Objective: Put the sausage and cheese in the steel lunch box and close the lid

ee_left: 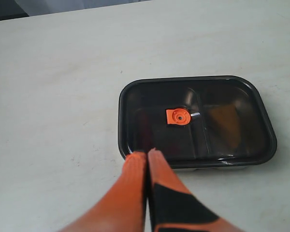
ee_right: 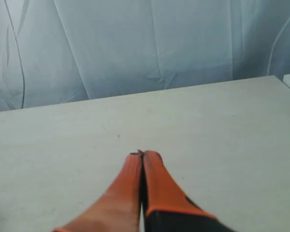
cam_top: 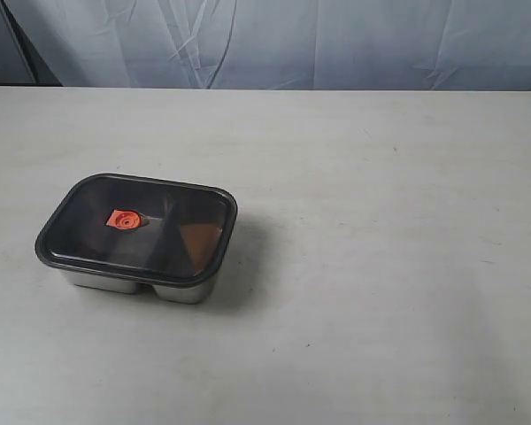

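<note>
The steel lunch box (cam_top: 115, 282) stands on the left half of the table with the dark translucent lid (cam_top: 164, 202) seated on it, its orange valve (cam_top: 122, 219) just left of the centre. Through the lid a dull orange wedge, the cheese (cam_top: 201, 237), shows in the right compartment. In the left wrist view the lid (ee_left: 150, 96) lies just beyond my left gripper (ee_left: 147, 152), which is shut and holds nothing. The cheese (ee_left: 225, 123) shows there too, and a faint dark red shape in the other compartment may be the sausage (ee_left: 145, 131). My right gripper (ee_right: 144, 154) is shut and empty above bare table.
A pale wrinkled curtain (cam_top: 336, 40) hangs behind the table's far edge. The white tabletop (cam_top: 389, 266) stretches to the right of the box. Neither arm appears in the exterior view.
</note>
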